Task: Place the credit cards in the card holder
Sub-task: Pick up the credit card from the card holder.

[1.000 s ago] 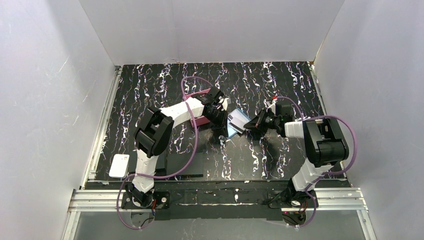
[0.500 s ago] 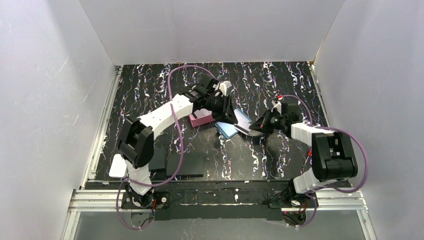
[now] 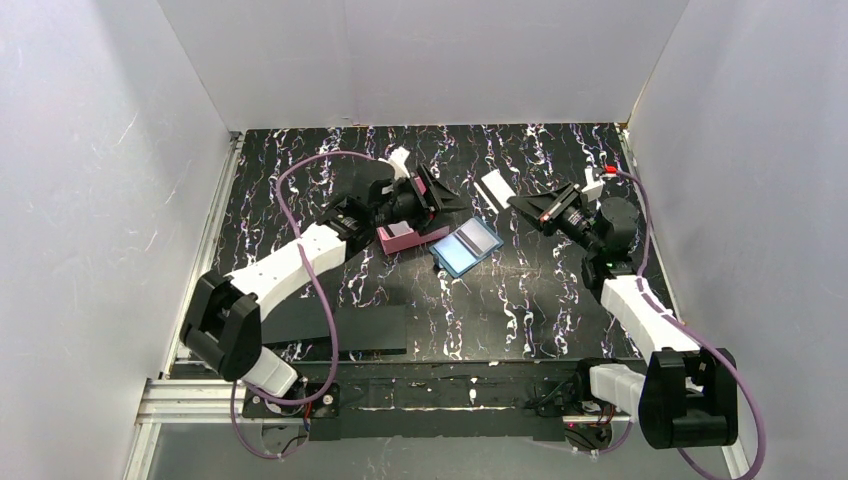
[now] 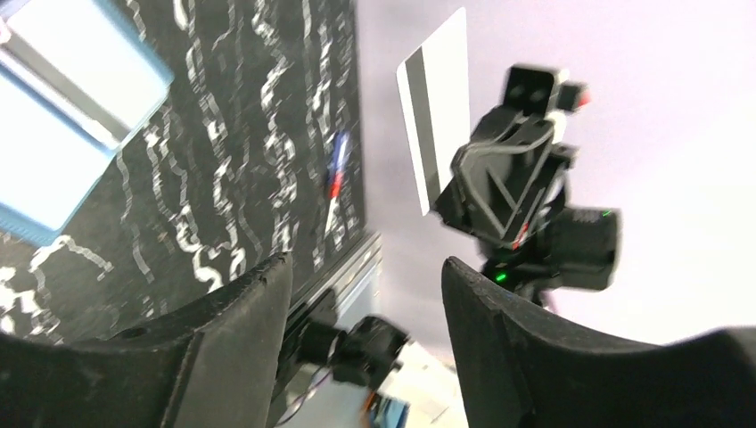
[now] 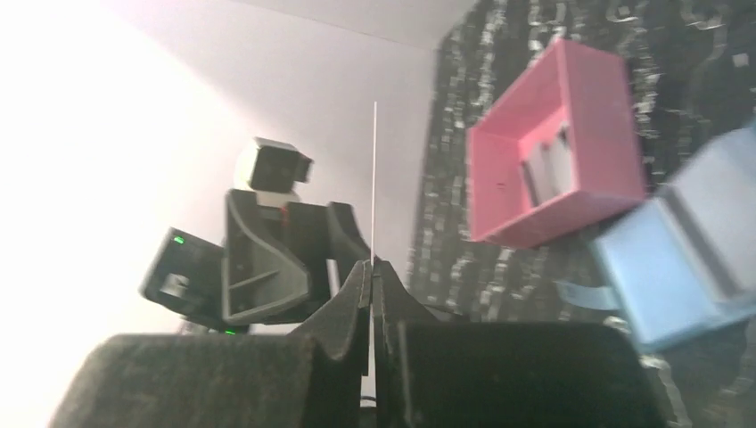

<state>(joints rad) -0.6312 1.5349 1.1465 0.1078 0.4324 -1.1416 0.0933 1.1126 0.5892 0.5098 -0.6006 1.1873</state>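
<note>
- One credit card (image 3: 494, 188), white with a black stripe, is clenched by one end in the right gripper (image 3: 522, 204). It is held off the table, well to the right of the card holder (image 3: 402, 240).
- The left gripper (image 3: 437, 193) hangs just beyond the card holder's far right corner, its jaws parted with nothing between them.
- A blue case (image 3: 466, 247) lies open just to the right of the card holder, between it and the lifted card.
- Inside the card holder, the right wrist view shows pale grey shapes; I cannot tell whether they are cards.
- Step in hand, as I judge it: passing this card to the left gripper.
- The next move calls for the left gripper to close on the card and the right to let go. The card must then be lined up with the holder's walls and lowered before the left jaws let go. The left gripper sits close to take the card.
</note>
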